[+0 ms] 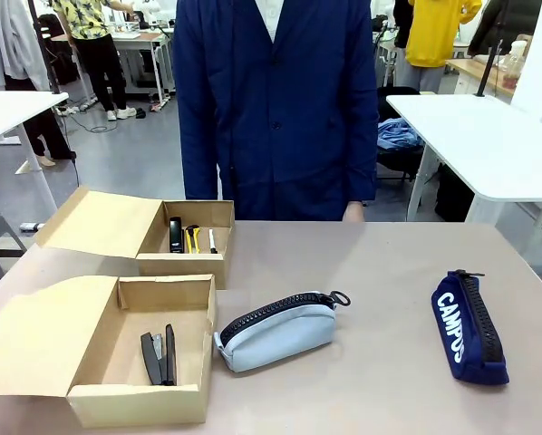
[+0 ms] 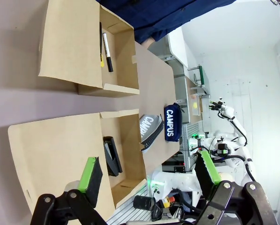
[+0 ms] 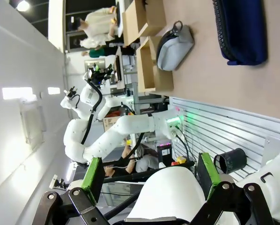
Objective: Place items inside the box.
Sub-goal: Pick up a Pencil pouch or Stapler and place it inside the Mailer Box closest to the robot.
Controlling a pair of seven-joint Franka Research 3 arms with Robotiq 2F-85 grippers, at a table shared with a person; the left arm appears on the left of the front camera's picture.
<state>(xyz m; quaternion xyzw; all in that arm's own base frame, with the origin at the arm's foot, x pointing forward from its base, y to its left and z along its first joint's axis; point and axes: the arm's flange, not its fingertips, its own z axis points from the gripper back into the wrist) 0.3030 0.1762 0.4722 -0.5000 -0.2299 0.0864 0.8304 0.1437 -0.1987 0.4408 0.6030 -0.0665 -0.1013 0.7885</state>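
Left gripper: fingers spread apart, nothing between the green pads, raised above the table near the cardboard box.

Surface: matte grey-brown table, contents from left to right.
- Cardboard box, near left corner, flap lid laid open to the left. One black stapler lies on its floor.
- Smaller cardboard box, just behind it, lid also open. It holds a dark object too small to identify, a yellow-black utility knife and a marker, side by side.
- Grey pencil pouch, outside the cardboard box, against its right wall. Black zipper up, ring pull pointing right.
- Navy "CAMPUS" pouch, well apart on the right, lying on bare table.

Far edge: person in a dark blue coat, standing.

Room: grey floor. White tables to the left and to the right. Other people stand at benches farther back.

Right gripper: fingers spread apart, empty, off the table's near edge.
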